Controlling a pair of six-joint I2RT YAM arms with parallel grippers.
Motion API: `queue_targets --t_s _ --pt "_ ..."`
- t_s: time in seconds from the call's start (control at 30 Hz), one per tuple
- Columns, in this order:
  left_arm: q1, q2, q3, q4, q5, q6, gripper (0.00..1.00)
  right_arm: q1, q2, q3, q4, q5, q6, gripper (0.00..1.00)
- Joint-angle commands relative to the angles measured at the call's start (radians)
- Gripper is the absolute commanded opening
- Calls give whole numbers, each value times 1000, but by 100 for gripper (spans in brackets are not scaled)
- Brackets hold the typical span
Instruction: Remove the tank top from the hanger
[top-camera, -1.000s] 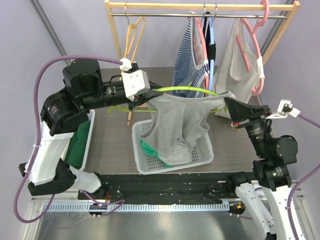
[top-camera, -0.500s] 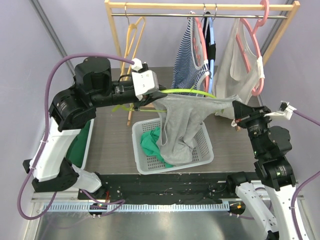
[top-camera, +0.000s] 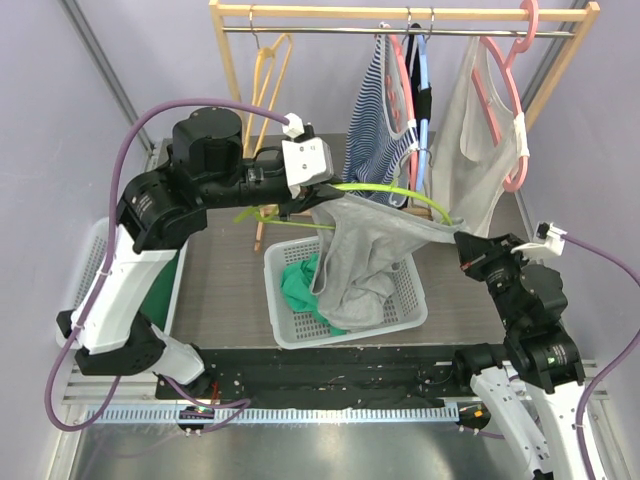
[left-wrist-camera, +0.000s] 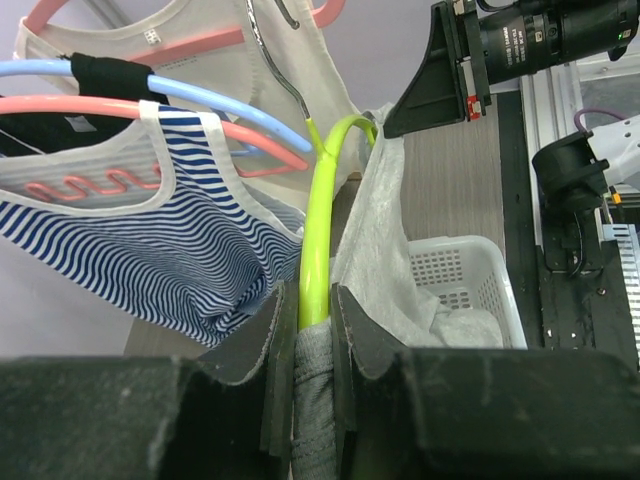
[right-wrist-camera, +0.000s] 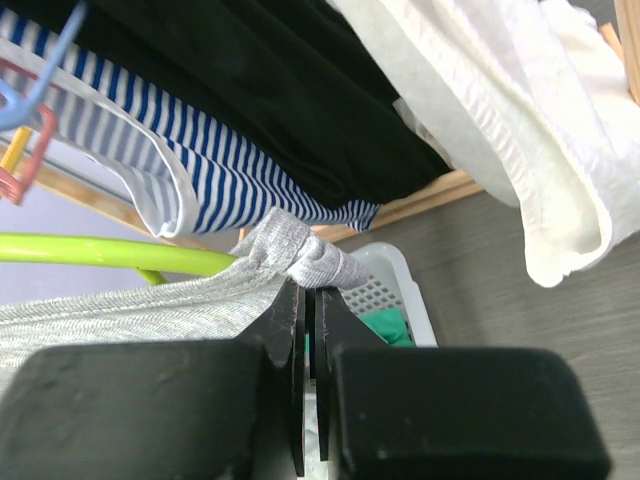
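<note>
A grey tank top (top-camera: 365, 255) hangs on a lime-green hanger (top-camera: 385, 187) over the white basket (top-camera: 410, 315). My left gripper (top-camera: 318, 195) is shut on the hanger's left arm; in the left wrist view the green bar (left-wrist-camera: 318, 250) and a bunched grey strap (left-wrist-camera: 312, 400) sit between its jaws (left-wrist-camera: 313, 300). My right gripper (top-camera: 462, 243) is shut on the tank top's other strap, just off the hanger's right tip. In the right wrist view the strap (right-wrist-camera: 305, 258) is pinched at the fingertips (right-wrist-camera: 311, 295), beside the hanger's end (right-wrist-camera: 100, 250).
A wooden rack (top-camera: 400, 12) at the back holds a striped top (top-camera: 375, 120), a white top (top-camera: 480, 130), a pink hanger (top-camera: 510, 100) and an orange hanger (top-camera: 268, 70). A green cloth (top-camera: 300, 285) lies in the basket. A bin with green fabric (top-camera: 160, 290) stands at left.
My left arm has shifted slightly right, carrying the hanger. My right gripper has dropped lower and nearer, drawing the strap past the hanger's right tip. The tank top hangs more bunched.
</note>
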Motion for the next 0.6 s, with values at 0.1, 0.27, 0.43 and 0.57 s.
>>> queue_targets --t_s 0.1,0.27,0.43,0.57 --pt "9 -51 132 112 -3 -18 0 -17 38 -2 -228 149 -33 1" --pt "7 -9 235 125 -29 -9 0 -17 84 -20 -250 115 -2 1" --pt "7 35 366 164 -62 -12 0 -17 54 -62 -227 80 16 1" --pt "9 21 353 147 -68 -3 0 -17 47 -42 -229 93 4 1"
